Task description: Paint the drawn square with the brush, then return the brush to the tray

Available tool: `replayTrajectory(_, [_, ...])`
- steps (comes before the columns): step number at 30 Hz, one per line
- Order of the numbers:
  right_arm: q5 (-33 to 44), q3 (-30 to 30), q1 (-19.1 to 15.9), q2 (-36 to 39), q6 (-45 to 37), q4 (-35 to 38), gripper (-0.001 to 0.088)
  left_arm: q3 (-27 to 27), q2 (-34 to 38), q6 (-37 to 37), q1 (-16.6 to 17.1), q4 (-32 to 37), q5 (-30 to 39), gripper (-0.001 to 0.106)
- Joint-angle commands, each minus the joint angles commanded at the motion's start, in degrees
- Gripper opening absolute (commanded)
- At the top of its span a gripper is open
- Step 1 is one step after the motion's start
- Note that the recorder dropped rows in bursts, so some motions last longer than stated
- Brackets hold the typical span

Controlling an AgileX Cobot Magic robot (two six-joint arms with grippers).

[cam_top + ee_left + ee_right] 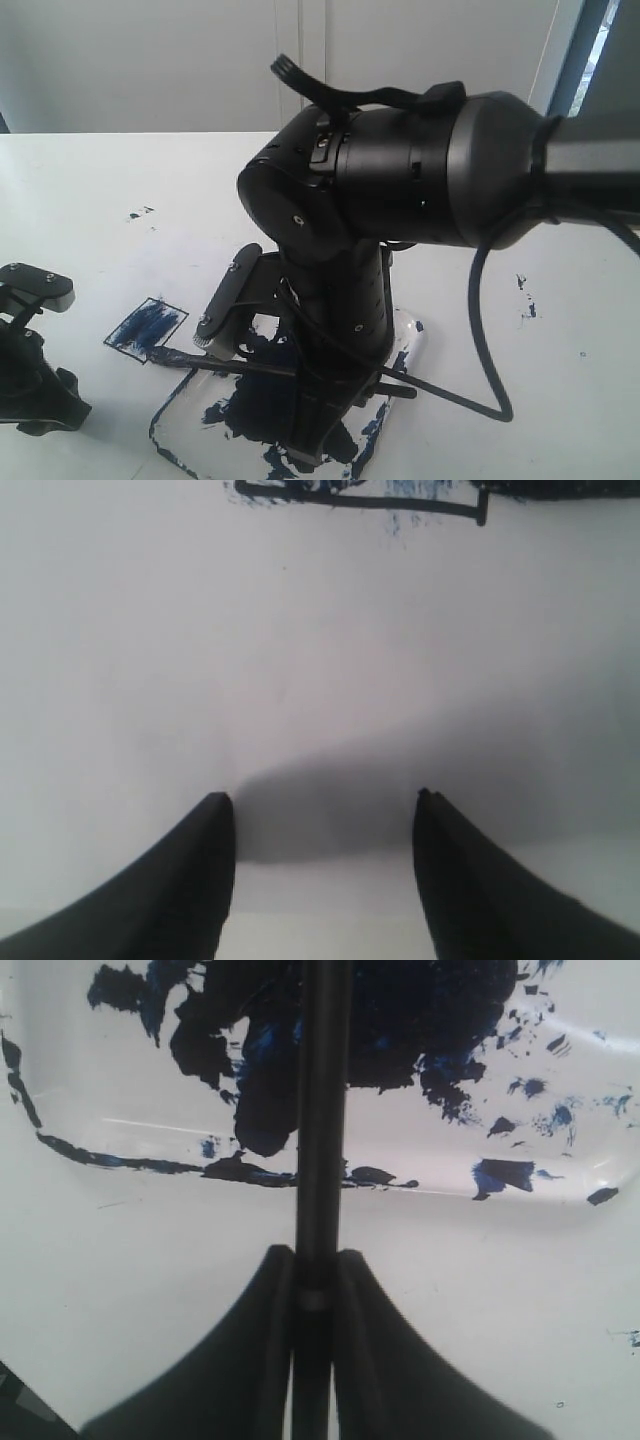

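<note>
Exterior view first: the right arm (400, 170) fills the middle of the frame and blocks most of the tray (175, 425) at lower centre, so its gripper is hard to make out here. The brush (230, 366) stretches across the tray, its middle hidden behind the arm, its tip near the blue-streaked drawn square (147, 328) at lower left. The left gripper (35, 345) is cut off at the left edge.

Left wrist view: fingers spread wide over the white surface (300, 660), and the frame edge clips the square's outline.

Right wrist view: the right gripper (312, 1260) pinches the brush shaft over the paint-smeared tray.
</note>
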Motion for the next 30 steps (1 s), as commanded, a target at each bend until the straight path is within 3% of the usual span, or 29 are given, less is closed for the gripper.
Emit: replayTrajectory(30, [0.0,-2.09,0.0,1.83,-0.1,-0.32,0.0,0.0,0.0,0.0,0.0,0.0,0.12,0.059])
